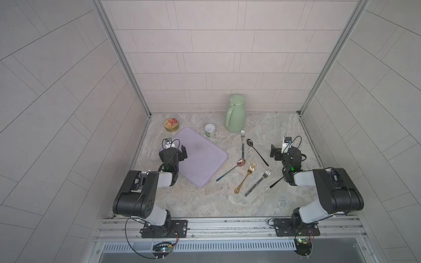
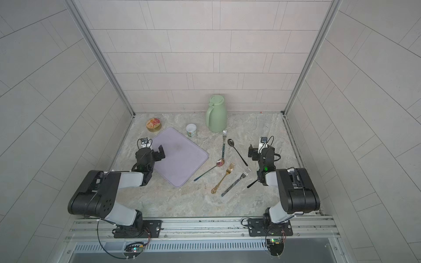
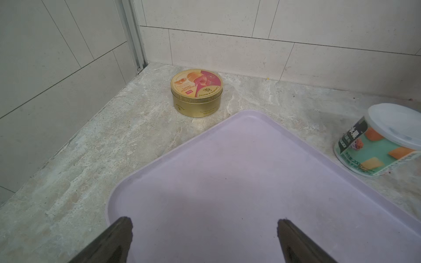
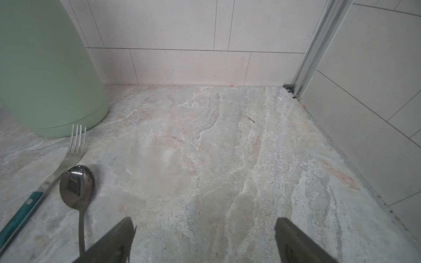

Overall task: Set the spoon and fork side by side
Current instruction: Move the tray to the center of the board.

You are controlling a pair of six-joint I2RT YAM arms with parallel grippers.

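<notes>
Cutlery lies loose on the stone top between the arms. A teal-handled fork (image 1: pixel 242 143) (image 4: pixel 75 145) and a black spoon (image 1: pixel 257 151) (image 4: pixel 77 186) lie close together near the jug. Nearer the front lie a teal-handled spoon (image 1: pixel 231 169), a gold fork (image 1: pixel 245 177) and a grey patterned fork (image 1: pixel 258 182). My left gripper (image 1: pixel 182 152) (image 3: pixel 205 239) hovers open over the lilac mat, holding nothing. Just right of the black spoon, my right gripper (image 1: pixel 274 151) (image 4: pixel 204 239) is open over bare stone.
A lilac mat (image 1: pixel 200 157) (image 3: pixel 227 182) lies at the left. Behind it stand a gold tin (image 1: pixel 171 124) (image 3: pixel 196 93) and a lidded cup (image 1: pixel 210 130) (image 3: pixel 382 141). A green jug (image 1: pixel 235 113) (image 4: pixel 45 68) stands at the back. A black handle (image 1: pixel 276 182) pokes out under the right arm.
</notes>
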